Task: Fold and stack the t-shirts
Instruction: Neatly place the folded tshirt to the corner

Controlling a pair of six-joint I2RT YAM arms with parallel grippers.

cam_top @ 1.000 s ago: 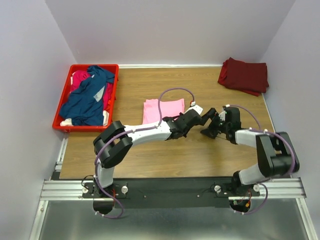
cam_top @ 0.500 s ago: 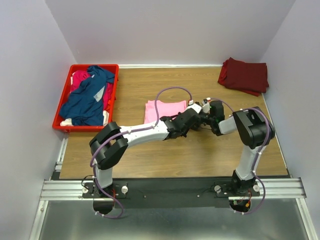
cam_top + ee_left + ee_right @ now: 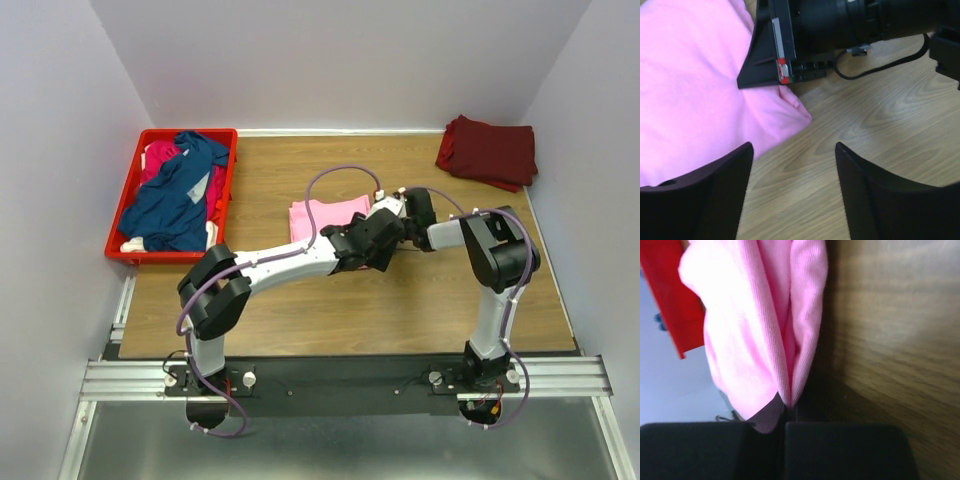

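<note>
The right gripper (image 3: 785, 416) has its fingers pressed together on a folded edge of the light pink t-shirt (image 3: 760, 325), and the cloth bunches into ridges where it runs into the pinch. In the left wrist view that same black gripper lies low over the wood at a corner of the shirt, its tip touching the pink cloth. The left gripper (image 3: 794, 150) hangs just beside it with its two dark fingers apart and nothing between them. One finger is over the pink cloth and the other over bare table (image 3: 400, 300). From above, both arms meet at the right edge of the pink shirt, which lies flat and folded near the middle of the wooden table. A dark maroon t-shirt (image 3: 488, 150) rests folded at the far right corner, well apart from the arms. At the far left stands a red plastic crate (image 3: 150, 257), holding a crumpled navy blue t-shirt (image 3: 175, 195) on top of a magenta t-shirt (image 3: 158, 160).
</note>
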